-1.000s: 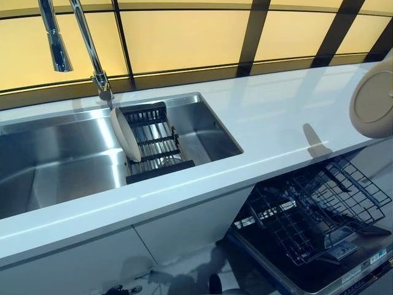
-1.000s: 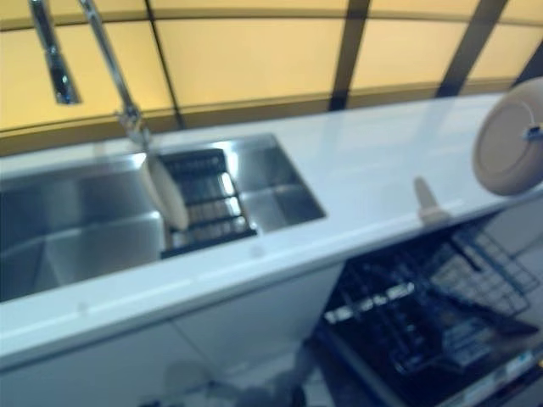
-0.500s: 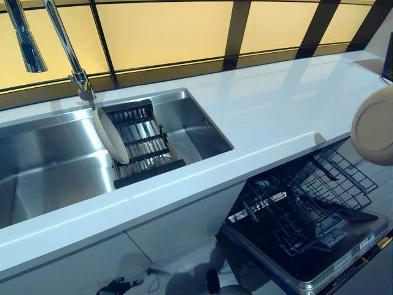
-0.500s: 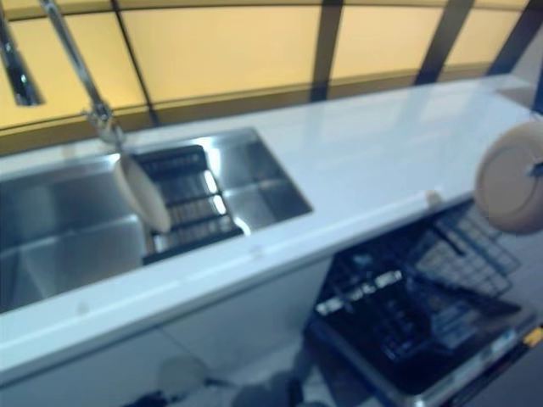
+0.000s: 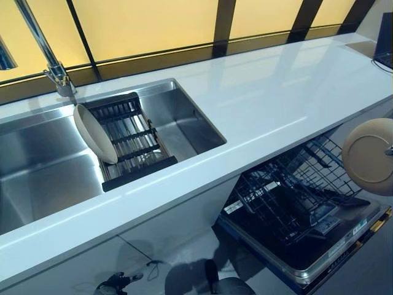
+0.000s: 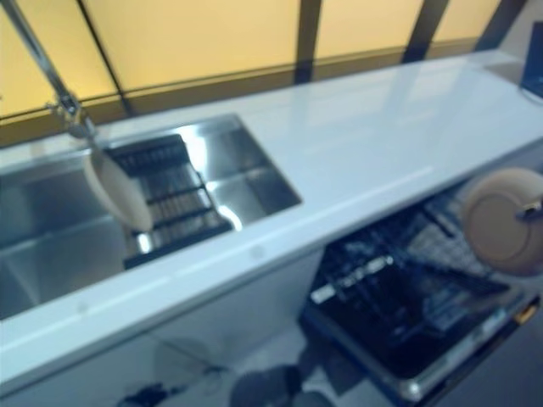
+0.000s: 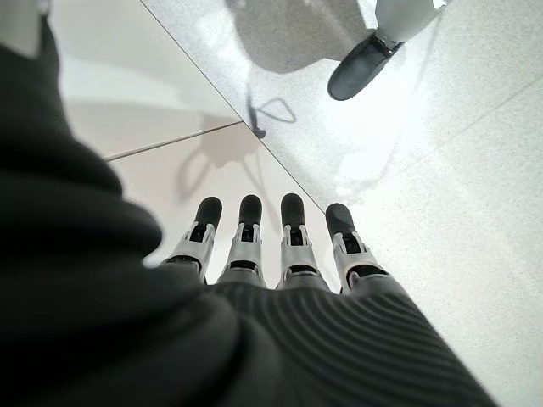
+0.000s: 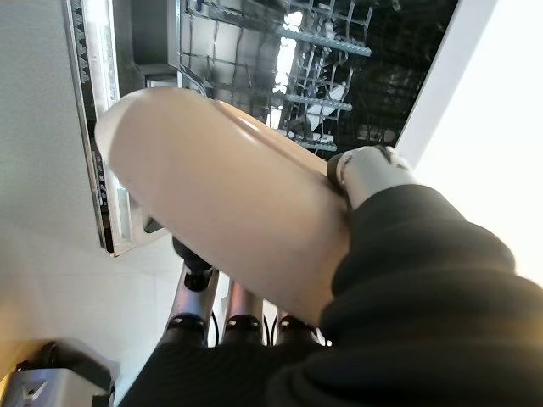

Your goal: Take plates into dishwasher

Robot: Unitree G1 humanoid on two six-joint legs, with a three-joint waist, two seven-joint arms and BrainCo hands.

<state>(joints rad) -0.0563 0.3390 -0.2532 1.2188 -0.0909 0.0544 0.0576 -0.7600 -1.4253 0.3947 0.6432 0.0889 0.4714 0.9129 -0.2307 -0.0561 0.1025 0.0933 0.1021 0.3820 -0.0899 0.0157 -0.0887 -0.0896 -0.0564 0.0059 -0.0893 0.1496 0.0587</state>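
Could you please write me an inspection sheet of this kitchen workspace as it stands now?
Surface: white countertop, bare where visible, with a steel sink set in it.
Job's things: one beige plate held on edge above the open dishwasher's wire rack; a second plate leans upright in the black drying rack in the sink.
Clutter: nothing seen.
Hands: right hand pinches the beige plate, thumb on one face and fingers on the other; left hand is empty, fingers straight, over the floor.
Cables: a thin dark looped cable by the lower cabinet.
Surroundings: faucet behind the sink, yellow panelled wall, dark object at the counter's far right end.
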